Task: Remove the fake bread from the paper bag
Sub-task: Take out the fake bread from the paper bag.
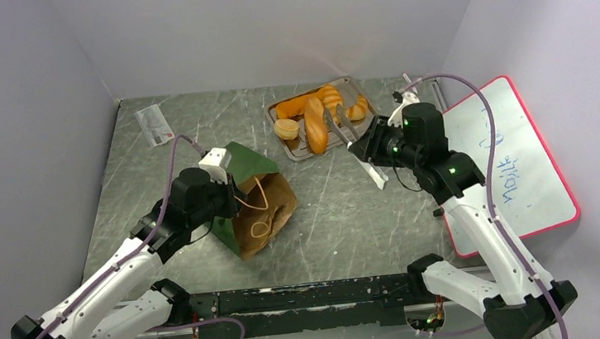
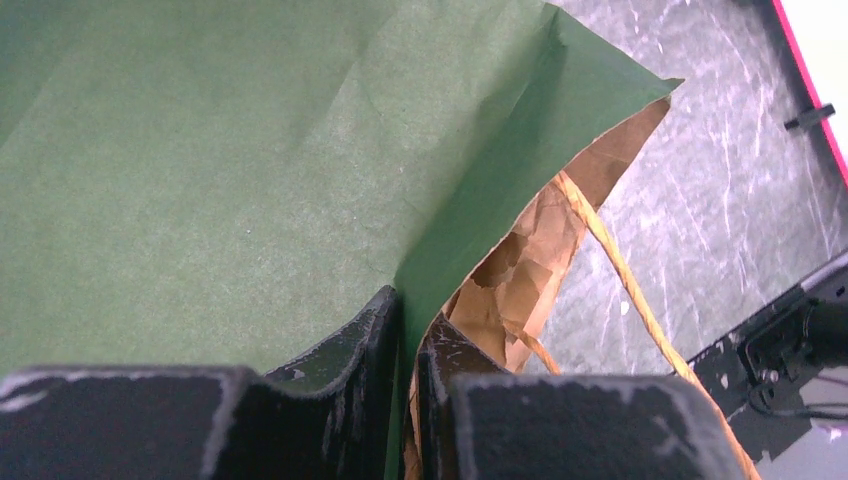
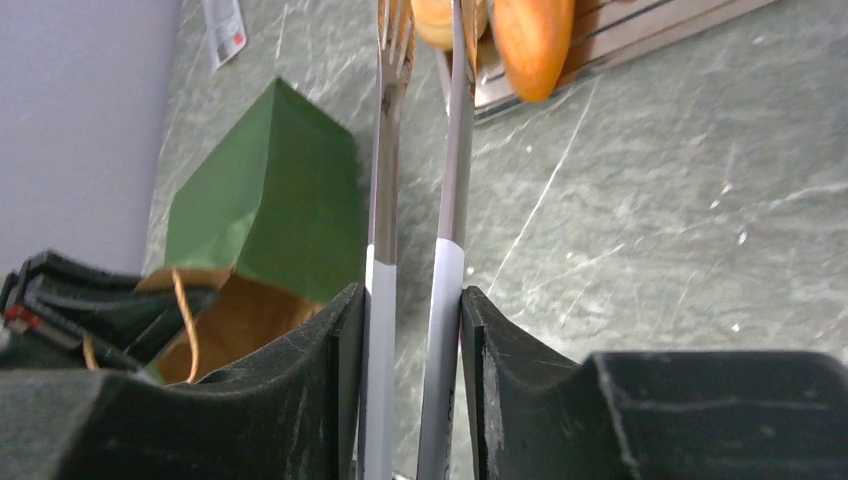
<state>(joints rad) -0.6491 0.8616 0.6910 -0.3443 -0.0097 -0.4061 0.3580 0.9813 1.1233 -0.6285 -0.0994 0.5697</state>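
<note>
The dark green paper bag (image 1: 251, 192) lies on its side, its brown mouth facing the near right. My left gripper (image 1: 228, 195) is shut on the bag's rim; in the left wrist view the fingers (image 2: 375, 340) pinch the green wall (image 2: 200, 180) by a tan cord handle (image 2: 620, 260). Several orange fake bread pieces (image 1: 315, 126) lie on the grey tray (image 1: 295, 152). My right gripper (image 1: 365, 151) is shut on metal tongs (image 1: 349, 134) with white handles (image 3: 382, 290). The tong tips reach the bread (image 3: 530, 40) over the tray. I cannot tell whether they clasp a piece.
A red-edged whiteboard (image 1: 511, 157) lies along the table's right side, beside my right arm. A small white card (image 1: 155, 125) lies at the far left. Grey walls close the table on three sides. The bag also shows in the right wrist view (image 3: 270, 210).
</note>
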